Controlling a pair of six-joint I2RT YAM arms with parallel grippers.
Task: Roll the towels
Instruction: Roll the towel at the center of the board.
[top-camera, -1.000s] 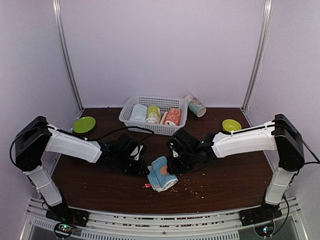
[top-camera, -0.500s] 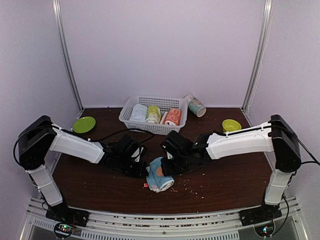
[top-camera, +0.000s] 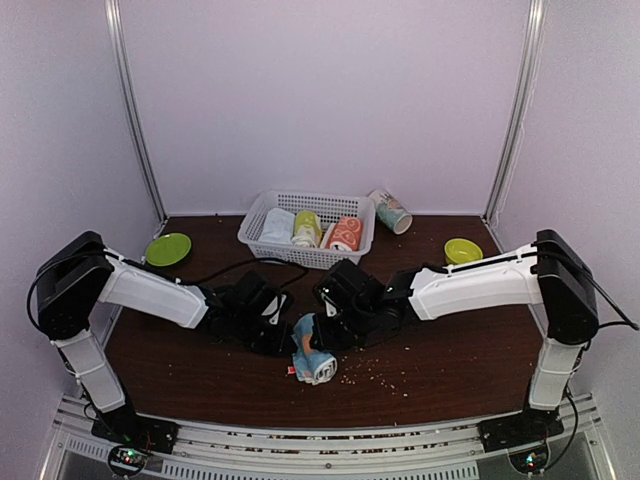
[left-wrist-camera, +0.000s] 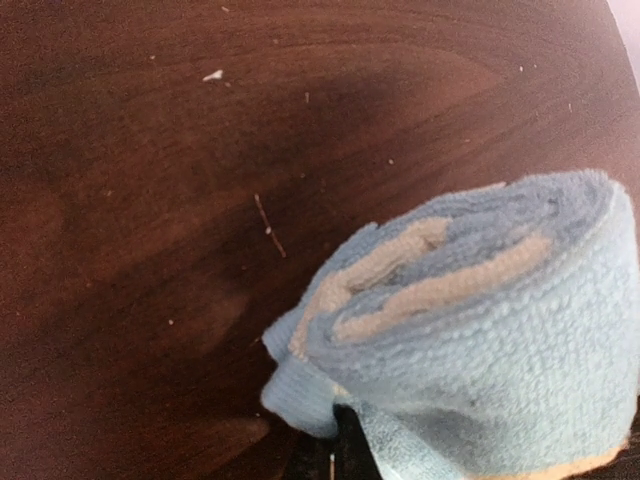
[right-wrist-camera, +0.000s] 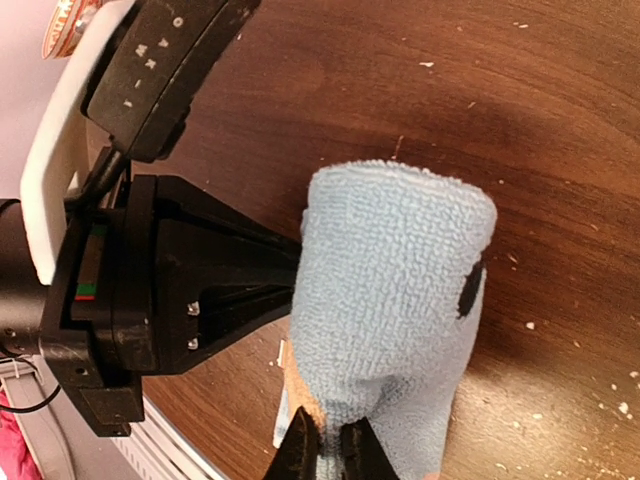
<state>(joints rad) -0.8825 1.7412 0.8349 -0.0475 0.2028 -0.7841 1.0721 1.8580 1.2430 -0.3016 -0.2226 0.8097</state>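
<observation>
Light blue towel (top-camera: 313, 352), rolled into a short thick cylinder, lying on the dark wooden bench (top-camera: 450, 340) toward its near edge, between the two arms. The left wrist view shows the coiled end of the roll, with pale layers spiralling inside the blue. Right fingers (right-wrist-camera: 328, 450): pressed close together, pinching the light blue towel near its middle, where a patch of orange shows. Left fingers (right-wrist-camera: 292, 272): tips against the side of the roll opposite the right arm; they are pressed together. Peach-orange towel (top-camera: 345, 233): rolled, standing in the white basket (top-camera: 290, 255) at the far side of the bench, beside a yellow-green roll (top-camera: 306, 228) and a pale blue-white roll (top-camera: 278, 225). Pale crumbs (top-camera: 385, 372) lie scattered just right of the light blue towel.
</observation>
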